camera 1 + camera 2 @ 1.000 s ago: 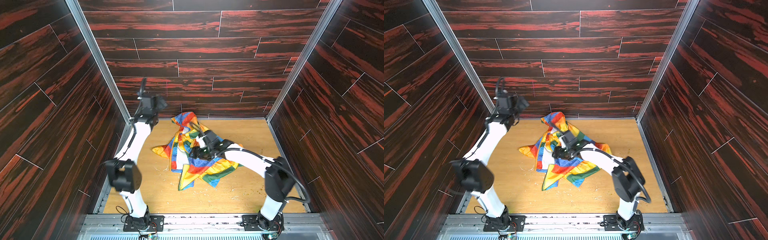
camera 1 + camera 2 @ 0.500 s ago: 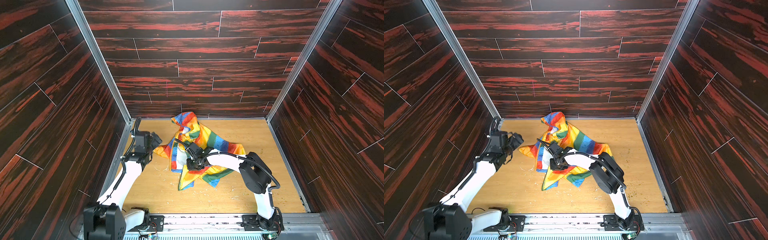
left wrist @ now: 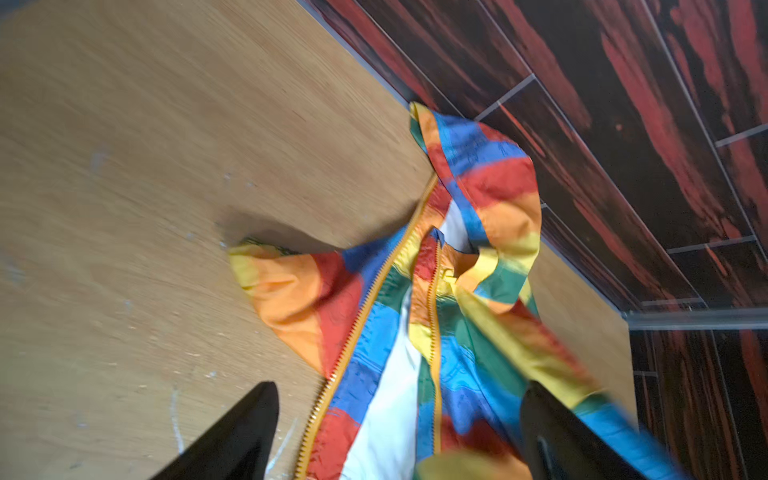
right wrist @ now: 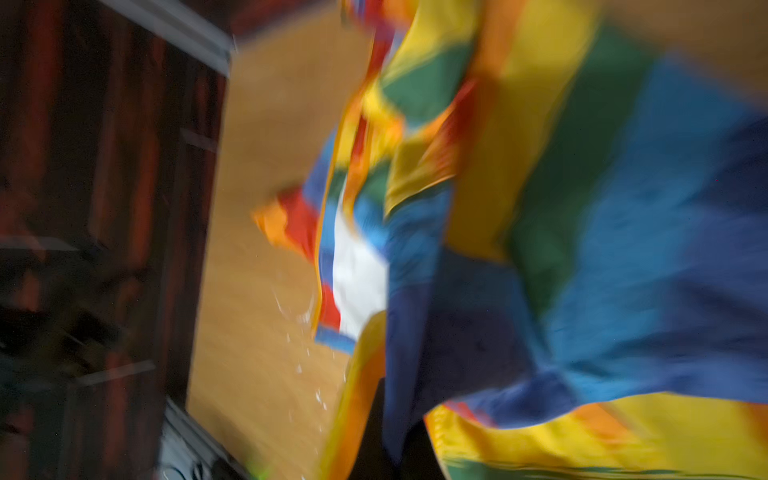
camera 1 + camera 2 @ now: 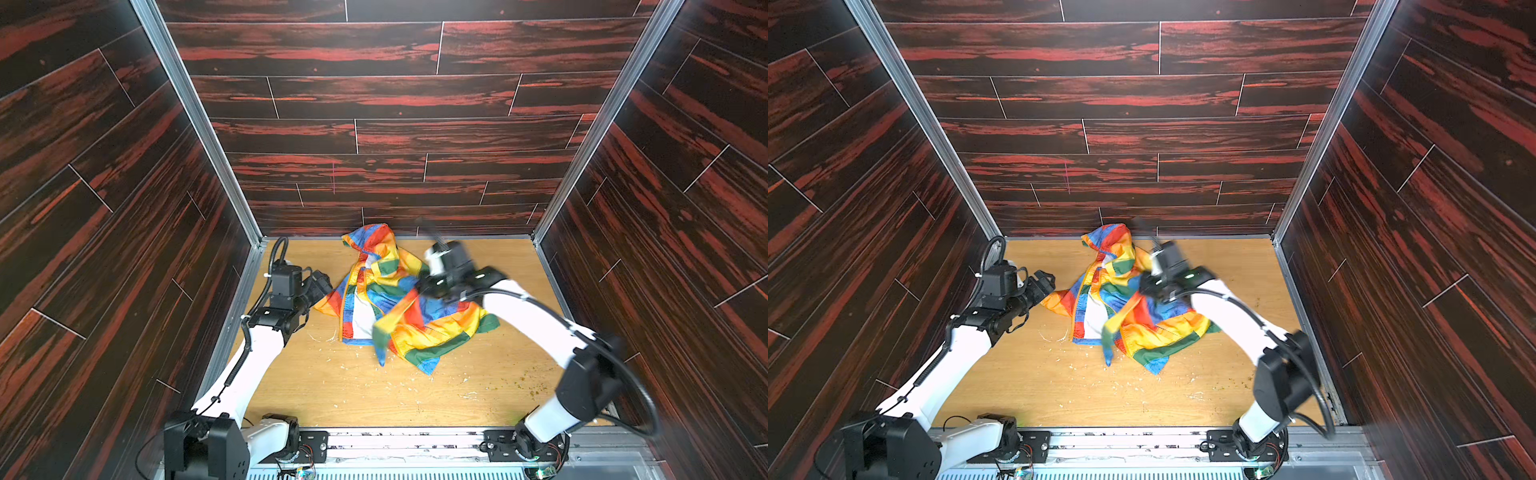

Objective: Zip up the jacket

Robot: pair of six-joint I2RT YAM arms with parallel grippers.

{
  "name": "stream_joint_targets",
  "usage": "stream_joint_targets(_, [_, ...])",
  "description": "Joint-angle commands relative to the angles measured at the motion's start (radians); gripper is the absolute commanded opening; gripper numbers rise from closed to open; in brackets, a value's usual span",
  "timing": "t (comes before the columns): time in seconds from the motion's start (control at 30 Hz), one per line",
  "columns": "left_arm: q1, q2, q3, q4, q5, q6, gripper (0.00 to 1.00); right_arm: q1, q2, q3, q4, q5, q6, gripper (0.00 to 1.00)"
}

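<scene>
The jacket (image 5: 432, 328) (image 5: 1154, 332) lies crumpled on the wooden table in both top views, hood toward the back wall, white lining showing. My right gripper (image 5: 423, 287) (image 5: 1144, 290) is shut on a fold of its fabric and holds a striped strip up off the pile. The right wrist view is blurred; fabric (image 4: 582, 249) fills its middle and right and wraps the dark fingers (image 4: 374, 440). My left gripper (image 5: 322, 282) (image 5: 1045, 280) stands open beside the orange sleeve tip. In the left wrist view its open jaws (image 3: 399, 399) straddle the yellow zipper (image 3: 365, 316), which is unzipped.
The wooden table (image 5: 374, 395) is boxed in by dark red plank walls (image 5: 374, 137) with aluminium corner posts (image 5: 232, 195). White crumbs (image 5: 324, 337) lie in front of the jacket. Both arm bases sit on the front rail (image 5: 399, 440).
My left arm came down from the back wall to the jacket's left side. My right gripper shut on the fabric and pulled it up and back to the right.
</scene>
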State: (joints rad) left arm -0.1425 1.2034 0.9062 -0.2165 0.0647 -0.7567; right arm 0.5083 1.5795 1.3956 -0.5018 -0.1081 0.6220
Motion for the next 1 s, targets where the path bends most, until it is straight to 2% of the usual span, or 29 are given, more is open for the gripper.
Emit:
stream_joint_targets(0.0, [-0.062, 0.014, 0.055, -0.007, 0.034, 0.025, 0.93, -0.154, 0.012, -0.016, -0.096, -0.105, -0.092, 0.0])
stream_joint_targets(0.13, [-0.122, 0.018, 0.045, 0.006, 0.027, 0.015, 0.93, -0.324, 0.098, 0.082, -0.162, 0.017, -0.147, 0.0])
stream_joint_targets(0.2, [-0.132, 0.012, 0.026, 0.015, 0.029, 0.003, 0.93, -0.371, 0.156, 0.139, -0.166, 0.049, -0.15, 0.01])
stream_joint_targets(0.3, [-0.135, 0.008, 0.001, 0.023, 0.032, -0.007, 0.93, -0.387, 0.259, 0.26, -0.194, 0.07, -0.171, 0.17])
stream_joint_targets(0.4, [-0.135, 0.01, -0.002, 0.017, 0.038, 0.002, 0.93, -0.381, 0.322, 0.353, -0.232, 0.048, -0.174, 0.47])
stream_joint_targets(0.43, [-0.135, 0.013, 0.001, 0.014, 0.038, 0.007, 0.94, -0.374, 0.32, 0.356, -0.232, 0.051, -0.175, 0.54])
stream_joint_targets(0.47, [-0.135, 0.019, 0.006, 0.011, 0.038, 0.011, 0.94, -0.365, 0.308, 0.352, -0.227, 0.067, -0.179, 0.6])
stream_joint_targets(0.53, [-0.135, 0.039, 0.021, 0.009, 0.043, 0.018, 0.94, -0.349, 0.274, 0.328, -0.227, 0.107, -0.186, 0.67])
stream_joint_targets(0.73, [-0.143, 0.154, 0.074, 0.05, 0.09, 0.035, 0.95, -0.263, 0.066, 0.111, -0.189, 0.117, -0.222, 0.69])
stream_joint_targets(0.97, [-0.169, 0.377, 0.204, 0.099, 0.135, 0.064, 0.94, 0.004, -0.143, -0.251, -0.175, 0.14, -0.204, 0.68])
